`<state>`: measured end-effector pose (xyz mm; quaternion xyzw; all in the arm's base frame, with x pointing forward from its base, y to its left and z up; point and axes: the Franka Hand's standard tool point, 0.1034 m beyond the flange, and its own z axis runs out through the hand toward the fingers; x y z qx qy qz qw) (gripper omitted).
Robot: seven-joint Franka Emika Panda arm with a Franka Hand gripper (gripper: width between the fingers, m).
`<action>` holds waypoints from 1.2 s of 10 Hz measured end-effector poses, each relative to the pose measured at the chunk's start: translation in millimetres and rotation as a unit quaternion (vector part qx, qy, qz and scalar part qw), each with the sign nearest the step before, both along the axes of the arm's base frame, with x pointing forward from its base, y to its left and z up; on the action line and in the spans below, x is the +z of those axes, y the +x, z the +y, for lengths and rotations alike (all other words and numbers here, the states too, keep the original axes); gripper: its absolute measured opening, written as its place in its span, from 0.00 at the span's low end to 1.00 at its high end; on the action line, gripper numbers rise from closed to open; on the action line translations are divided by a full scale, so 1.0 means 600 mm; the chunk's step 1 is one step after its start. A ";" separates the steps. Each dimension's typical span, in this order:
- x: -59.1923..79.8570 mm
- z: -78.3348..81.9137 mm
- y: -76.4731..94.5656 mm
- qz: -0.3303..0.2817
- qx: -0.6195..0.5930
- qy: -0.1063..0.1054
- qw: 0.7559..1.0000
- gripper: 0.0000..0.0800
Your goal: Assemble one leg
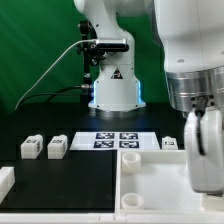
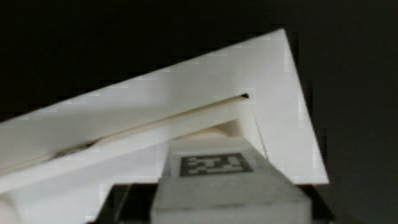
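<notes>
In the wrist view, my gripper (image 2: 214, 208) is shut on a leg (image 2: 214, 165), a white block with a black-and-white tag on its face. A dark finger (image 2: 128, 205) shows beside it. The leg stands at an inner corner of the large white tray-like panel (image 2: 169, 105). In the exterior view, the gripper (image 1: 205, 150) hangs over the right part of the panel (image 1: 150, 162); the held leg is hard to make out there. Three more legs lie on the black table: two at the exterior view's left (image 1: 30, 148) (image 1: 56, 147) and one by the gripper (image 1: 172, 144).
The marker board (image 1: 118, 140) lies flat behind the panel, in front of the robot base (image 1: 112, 85). A small raised white part (image 1: 130, 197) shows inside the panel. Another white piece (image 1: 5, 182) sits at the exterior view's lower left edge.
</notes>
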<state>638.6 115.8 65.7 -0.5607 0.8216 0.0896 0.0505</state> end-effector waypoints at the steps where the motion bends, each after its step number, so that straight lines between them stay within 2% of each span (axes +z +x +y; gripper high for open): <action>1: 0.000 -0.001 0.000 0.002 -0.012 -0.001 1.000 0.37; 2: 0.001 -0.004 -0.001 0.005 -0.033 -0.007 0.999 0.37; 3: -0.003 0.003 -0.008 0.009 -0.030 -0.009 0.999 0.50; 4: -0.005 0.005 -0.010 0.009 -0.022 -0.008 1.000 0.50; 5: -0.005 0.005 -0.010 0.009 -0.022 -0.008 1.000 0.67; 6: -0.005 0.005 -0.010 0.009 -0.022 -0.008 1.000 0.77; 8: -0.001 0.017 -0.009 -0.004 -0.020 -0.009 1.000 0.80; 10: 0.038 0.035 -0.006 -0.020 -0.018 -0.001 1.000 0.81; 11: 0.043 0.036 -0.006 -0.017 -0.014 0.002 1.000 0.81; 12: 0.038 0.035 -0.006 -0.016 -0.015 0.000 1.000 0.81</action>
